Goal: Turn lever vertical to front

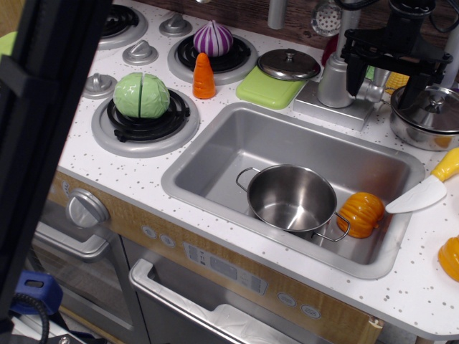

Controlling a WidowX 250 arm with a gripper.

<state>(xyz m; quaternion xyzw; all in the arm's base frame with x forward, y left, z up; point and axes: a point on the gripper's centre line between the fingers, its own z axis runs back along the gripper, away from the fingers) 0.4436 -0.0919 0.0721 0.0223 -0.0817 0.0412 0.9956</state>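
Observation:
The lever [371,91] is a small silver-grey stub at the right side of the faucet body [333,79], behind the sink [215,161]. My black gripper [369,77] hangs from the top right directly over the lever. One dark finger [353,80] reaches down between the faucet body and the lever. The other finger reaches down right of the lever, in front of the lidded pot. The fingers seem to straddle the lever, but I cannot tell whether they press on it. The lever's slim arm is hidden.
A steel pot [292,197] and an orange toy pumpkin [362,213] lie in the sink. A lidded pot [429,115] stands right of the gripper, a toy knife [430,188] on the rim. A green board with a lid [283,75], a carrot [204,76], an onion [214,37] and a cabbage [142,94] are on the left.

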